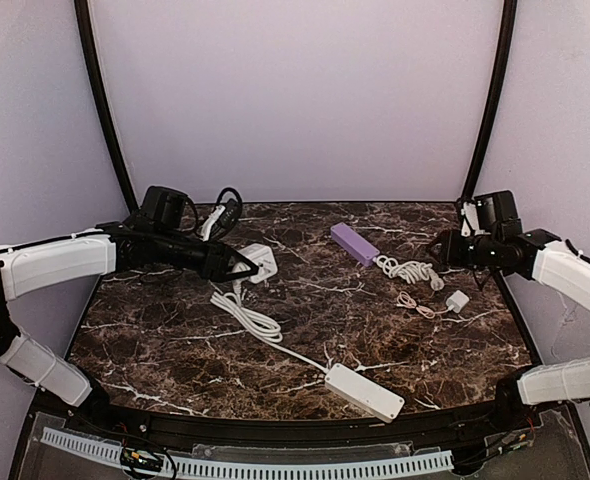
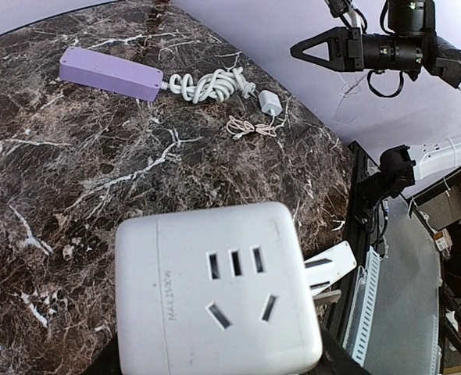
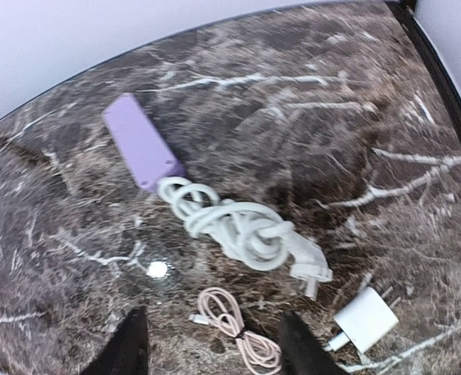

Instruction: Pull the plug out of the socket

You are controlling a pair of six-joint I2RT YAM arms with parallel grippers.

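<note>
The white cube-shaped adapter socket (image 2: 215, 305) (dark slots on its upturned face) is held left-rear above the dark marble worktop (image 1: 305, 300), clamped in the left gripper's (image 1: 247, 264) jaws. The small white plug (image 2: 332, 264) juts from its near side. The right gripper's (image 3: 211, 344) jaws stand apart above a coiled pink cable (image 3: 230, 332).

Dark marble desk (image 1: 445, 350) with white veins. Purple power strip (image 3: 137, 141) lies flat toward the back right, its white cord (image 3: 242, 226) bunched in a loose coil at its near end, flat plug sticking out of the coil. Thin pink cable (image 3: 230, 328) coiled just in front of that cord. Small white charger block (image 3: 363, 320) right beside the pink cable. Long white power strip (image 1: 364, 391) lies at the near edge, angled.
</note>
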